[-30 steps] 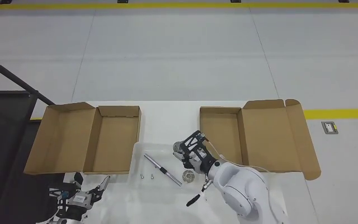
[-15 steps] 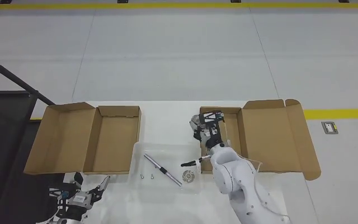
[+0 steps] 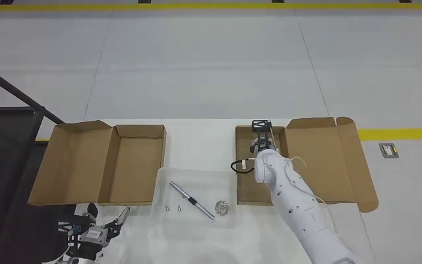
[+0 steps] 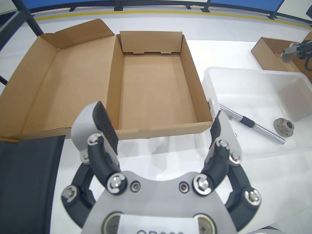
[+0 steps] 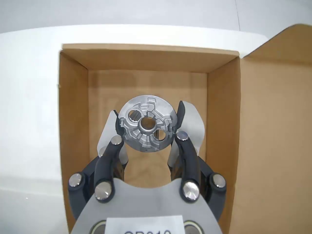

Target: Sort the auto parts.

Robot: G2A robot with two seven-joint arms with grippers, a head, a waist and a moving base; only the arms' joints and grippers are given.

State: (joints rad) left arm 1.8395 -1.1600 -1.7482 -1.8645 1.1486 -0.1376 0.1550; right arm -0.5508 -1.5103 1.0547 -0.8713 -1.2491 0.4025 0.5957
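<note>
One part is in hand: the right claw (image 5: 148, 117) is clamped on a round cast metal disc (image 5: 146, 129), a finger on each side of its rim, and holds it over the right cardboard box (image 5: 74, 113), toward the box's 12 o'clock end in the top view. The disc seems to hang clear of the box floor, so I judge this to be the placing step of one sorting cycle. The next move calls for a short descent, then opening the fingers so that the disc lands flat and does not roll. The clear bin (image 4: 243, 74) sits between the two boxes, with the right box at its 2 o'clock and the left cardboard box (image 4: 151, 86) at its 10 o'clock. Lying in it are a rod (image 4: 251, 125), a flanged hub (image 4: 284, 125) and two small screws (image 3: 173, 208), all yet to be sorted. The left claw (image 4: 159, 115) is spread wide and holds nothing, high over the surface (image 4: 170, 147) at the 8 o'clock corner.
</note>
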